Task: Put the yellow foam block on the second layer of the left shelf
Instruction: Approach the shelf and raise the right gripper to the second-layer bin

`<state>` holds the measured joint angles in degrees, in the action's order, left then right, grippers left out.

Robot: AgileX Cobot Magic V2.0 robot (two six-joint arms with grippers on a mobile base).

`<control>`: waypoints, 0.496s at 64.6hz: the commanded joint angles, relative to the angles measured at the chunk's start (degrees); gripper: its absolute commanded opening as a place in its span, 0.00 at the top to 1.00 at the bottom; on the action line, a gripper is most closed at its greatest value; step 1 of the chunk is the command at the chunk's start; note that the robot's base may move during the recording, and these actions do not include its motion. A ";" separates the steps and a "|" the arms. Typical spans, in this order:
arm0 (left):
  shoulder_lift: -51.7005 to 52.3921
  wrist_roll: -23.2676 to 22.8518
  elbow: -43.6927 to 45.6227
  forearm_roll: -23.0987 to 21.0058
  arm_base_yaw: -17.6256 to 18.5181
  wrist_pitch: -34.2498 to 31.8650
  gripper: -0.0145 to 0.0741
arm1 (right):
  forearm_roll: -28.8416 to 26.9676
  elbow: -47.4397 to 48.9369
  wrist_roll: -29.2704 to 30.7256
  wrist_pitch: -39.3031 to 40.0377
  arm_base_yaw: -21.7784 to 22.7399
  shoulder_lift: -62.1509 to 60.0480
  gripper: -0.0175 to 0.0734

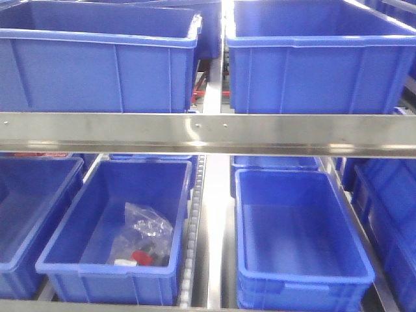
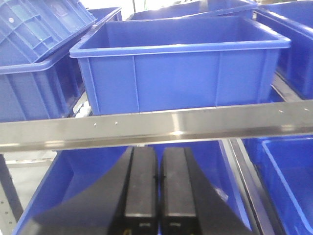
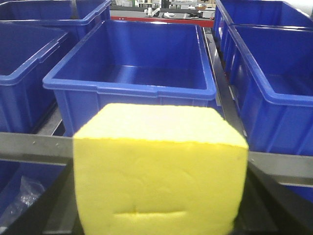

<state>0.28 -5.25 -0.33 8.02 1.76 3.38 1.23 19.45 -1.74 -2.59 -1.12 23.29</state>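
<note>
right gripper point(image 3: 156, 230) pinching yellow foam block point(image 3: 159, 171), facing a blue bin point(image 3: 132, 83) past the shelf rail point(image 3: 29, 147). left gripper point(image 2: 157, 196) fingers pressed together, holding nothing.

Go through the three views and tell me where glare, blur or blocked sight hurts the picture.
Front view: overhead light blows out the strip between the upper bins and glints on the steel rail. Left wrist view: sharp, mild sheen on the rail, the shut left gripper fills the bottom. Right wrist view: the yellow foam block, close and overbright, hides the right gripper.
</note>
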 commanded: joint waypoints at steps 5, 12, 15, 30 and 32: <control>1.05 -0.27 -1.44 -0.35 -0.12 -4.66 0.68 | 0.53 1.63 0.58 5.40 0.37 0.18 0.32; 1.05 -0.27 -1.44 -0.35 -0.12 -4.66 0.68 | 0.53 1.63 0.58 5.40 0.37 0.18 0.32; 1.05 -0.27 -1.44 -0.35 -0.12 -4.66 0.68 | 0.53 1.63 0.58 5.40 0.37 0.18 0.32; 1.05 -0.27 -1.44 -0.35 -0.12 -4.66 0.68 | 0.53 1.63 0.58 5.40 0.37 0.18 0.32; 1.05 -0.27 -1.44 -0.35 -0.12 -4.66 0.68 | 0.53 1.63 0.58 5.40 0.37 0.18 0.32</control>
<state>0.28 -5.25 -0.33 8.02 1.76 3.38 1.23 19.45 -1.74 -2.59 -1.12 23.29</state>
